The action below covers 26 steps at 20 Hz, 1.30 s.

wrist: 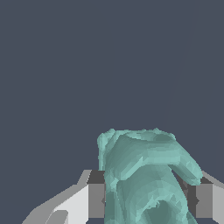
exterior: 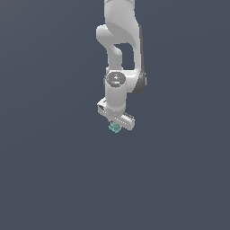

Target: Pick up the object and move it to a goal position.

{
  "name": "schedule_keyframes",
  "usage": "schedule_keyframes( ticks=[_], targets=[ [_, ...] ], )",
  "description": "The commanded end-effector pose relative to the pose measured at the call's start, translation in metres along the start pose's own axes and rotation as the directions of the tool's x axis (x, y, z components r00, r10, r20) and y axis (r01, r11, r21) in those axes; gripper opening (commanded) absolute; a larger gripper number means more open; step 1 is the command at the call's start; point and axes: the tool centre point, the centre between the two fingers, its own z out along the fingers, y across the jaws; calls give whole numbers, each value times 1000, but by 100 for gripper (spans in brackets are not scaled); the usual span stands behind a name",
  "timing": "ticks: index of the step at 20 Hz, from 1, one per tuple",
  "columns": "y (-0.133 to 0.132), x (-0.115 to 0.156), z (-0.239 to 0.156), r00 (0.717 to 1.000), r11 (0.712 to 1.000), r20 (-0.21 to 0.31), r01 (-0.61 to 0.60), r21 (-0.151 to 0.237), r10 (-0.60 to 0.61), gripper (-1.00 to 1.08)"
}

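Gripper (exterior: pixel 116 126) pads pinch the lumpy teal object (exterior: pixel 114 127) near the exterior view's centre, so we should carry it slowly, keeping our squeeze steady.

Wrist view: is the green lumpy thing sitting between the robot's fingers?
Yes, the teal-green object sits squeezed between the two grey fingers, one on each side.
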Motion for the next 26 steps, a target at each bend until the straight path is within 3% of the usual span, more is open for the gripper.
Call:
schedule_keyframes(
  ticks=[1, 26],
  targets=[
    [4, 0, -17, 1000, 1000, 0, -1, 1, 1, -100],
    [64, 5, -280, 1000, 1000, -1, -2, 0, 2, -100]
  ],
)
